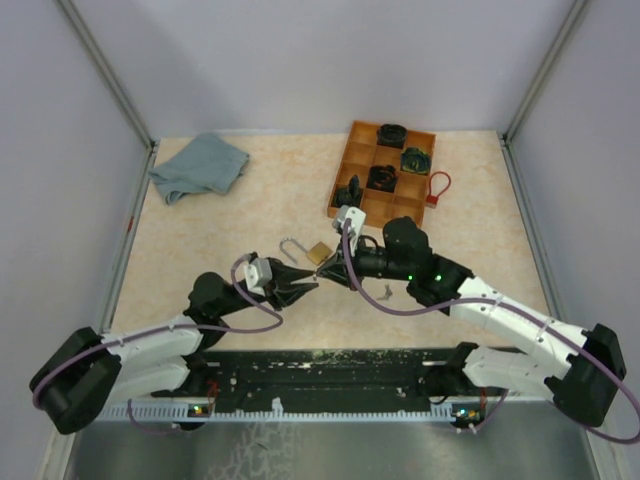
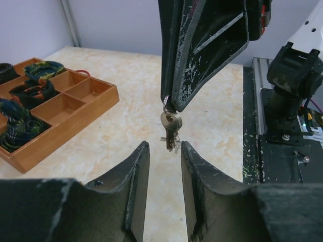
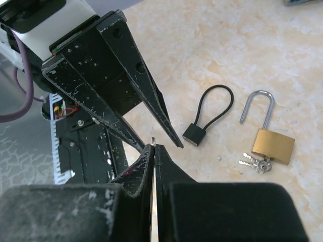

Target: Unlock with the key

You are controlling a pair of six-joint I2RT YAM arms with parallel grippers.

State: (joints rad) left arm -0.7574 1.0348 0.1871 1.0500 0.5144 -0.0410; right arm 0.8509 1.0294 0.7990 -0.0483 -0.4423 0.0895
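From above, the left gripper and right gripper are meeting tip to tip at centre frame, just below the brass padlock. The wooden tray at upper right is holding dark bundled items.

The left wrist view is showing the key. It is hanging from the right gripper's pinched tips, just above the gap between the parted left fingers, apart from them.

The right wrist view is showing its fingers pressing shut. At right, the padlock is lying with spare keys beside a black cable lock.
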